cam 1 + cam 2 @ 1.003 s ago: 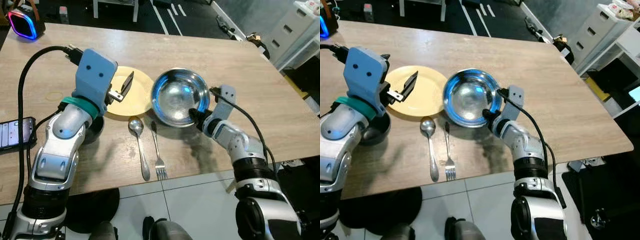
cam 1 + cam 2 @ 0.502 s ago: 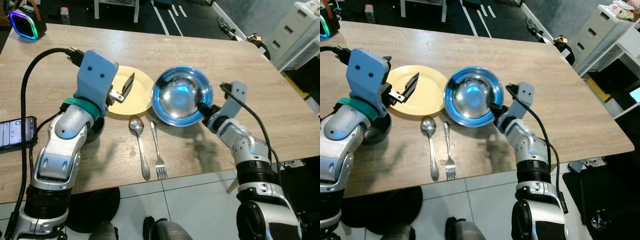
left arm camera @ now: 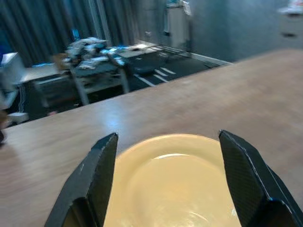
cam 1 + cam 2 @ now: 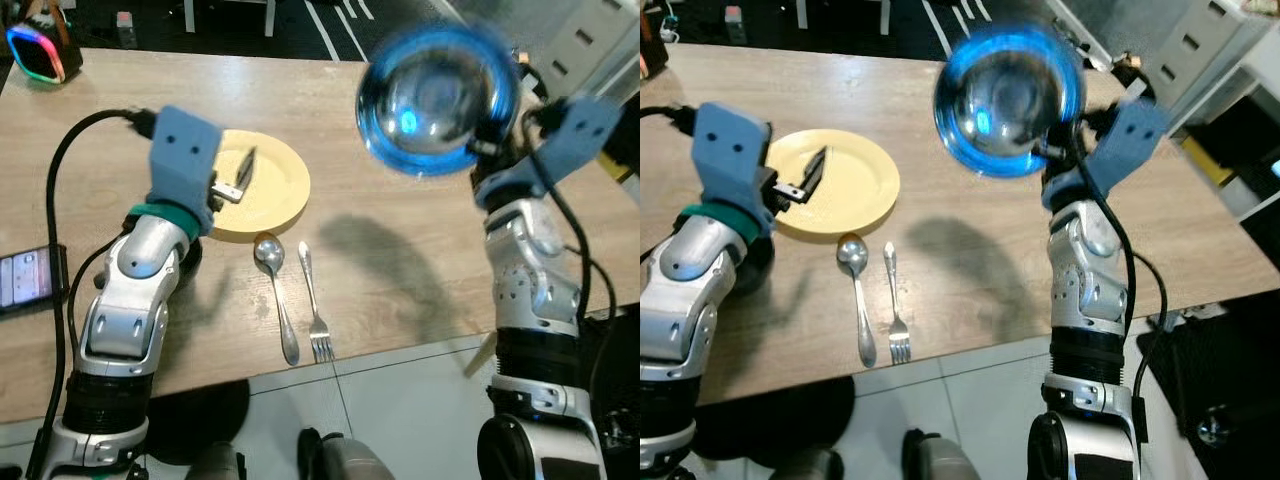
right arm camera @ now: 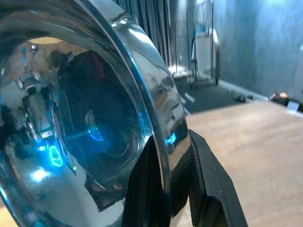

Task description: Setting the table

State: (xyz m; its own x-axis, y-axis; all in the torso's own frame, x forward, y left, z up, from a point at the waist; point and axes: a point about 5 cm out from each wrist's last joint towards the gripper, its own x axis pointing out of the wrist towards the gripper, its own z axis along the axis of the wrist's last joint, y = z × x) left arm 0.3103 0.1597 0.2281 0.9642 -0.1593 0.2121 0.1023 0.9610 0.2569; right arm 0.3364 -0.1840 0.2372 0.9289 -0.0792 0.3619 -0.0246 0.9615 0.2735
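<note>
A shiny steel bowl [image 4: 436,98] hangs high above the table, tilted toward me, with my right gripper [image 4: 492,146] shut on its rim [image 5: 163,156]. On the wooden table [image 4: 400,260] lies a yellow plate [image 4: 262,186]. My left gripper [image 4: 240,176] hovers open just over the plate's left side, its fingers [image 3: 97,175] spread wide around the plate [image 3: 175,179] in the left wrist view. A spoon [image 4: 275,295] and a fork [image 4: 312,305] lie side by side in front of the plate.
A phone [image 4: 28,280] lies at the table's left edge. A glowing speaker [image 4: 35,52] stands at the far left corner. White drawers [image 4: 1215,50] stand beyond the table's right side, and dark floor lies past the far edge.
My right gripper has lifted the bowl off the table, up and to the right, tilting it toward the camera. The left gripper stays over the plate.
</note>
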